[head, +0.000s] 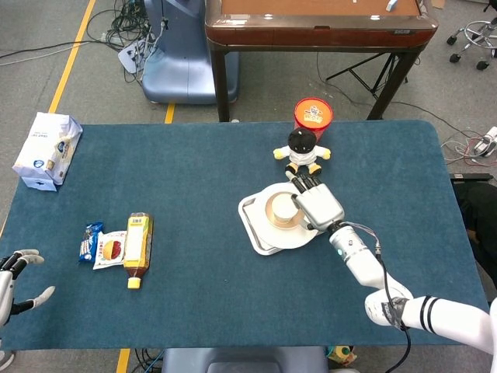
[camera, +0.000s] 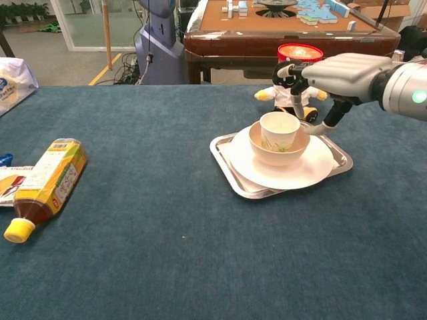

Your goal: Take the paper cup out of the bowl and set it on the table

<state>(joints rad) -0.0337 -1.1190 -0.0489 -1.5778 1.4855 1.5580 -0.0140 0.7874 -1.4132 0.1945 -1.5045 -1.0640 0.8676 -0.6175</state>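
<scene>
A white paper cup [camera: 279,129] [head: 283,207] stands upright in a beige bowl [camera: 279,147] [head: 272,220]. The bowl sits on a white plate [camera: 313,167] on a metal tray [camera: 222,150] [head: 246,215]. My right hand [camera: 333,75] [head: 317,206] hovers just right of the cup and slightly above it, fingers spread, holding nothing. My left hand [head: 14,281] is at the table's near left corner, open, far from the bowl; the chest view does not show it.
A black-and-white doll [camera: 291,85] [head: 302,151] sits just behind the tray, with a red tub [camera: 299,54] [head: 312,115] behind it. A tea bottle [camera: 43,184] [head: 138,248] and snack packets [head: 104,247] lie at the left. A tissue pack [head: 47,150] lies far left.
</scene>
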